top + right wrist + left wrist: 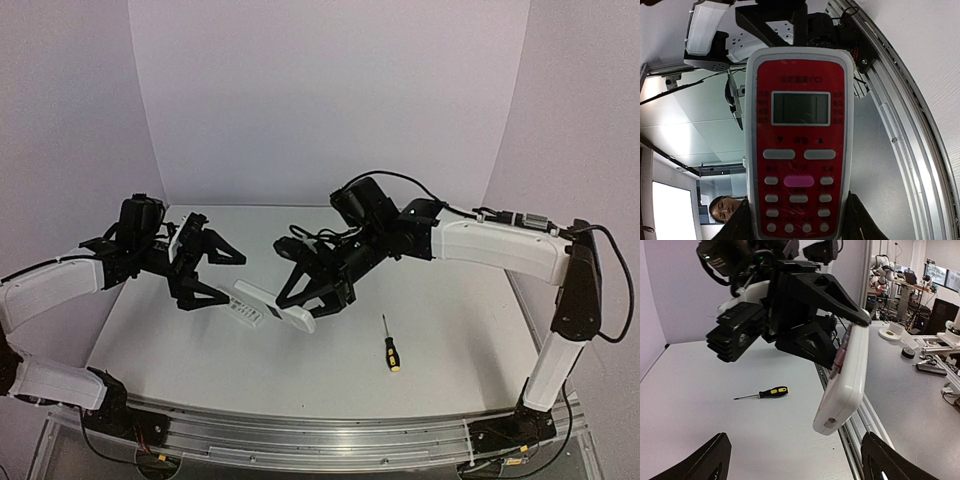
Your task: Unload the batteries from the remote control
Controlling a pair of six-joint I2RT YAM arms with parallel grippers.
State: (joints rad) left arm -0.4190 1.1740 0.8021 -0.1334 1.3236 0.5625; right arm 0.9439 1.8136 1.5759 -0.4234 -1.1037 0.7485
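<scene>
A white remote control point(272, 307) hangs tilted above the table, and my right gripper point(312, 296) is shut on its right end. The right wrist view shows its red face point(800, 150) with a display and grey buttons, a black finger point(860, 222) on each side. My left gripper point(236, 279) stands open just left of the remote's free end. In the left wrist view that rounded end point(832, 421) floats ahead of my wide-apart fingers point(885, 460), not touching them. The batteries are hidden.
A black-and-yellow-handled screwdriver point(389, 347) lies on the table right of the remote, also seen in the left wrist view point(767, 393). The table's metal front rail point(320, 445) runs along the near edge.
</scene>
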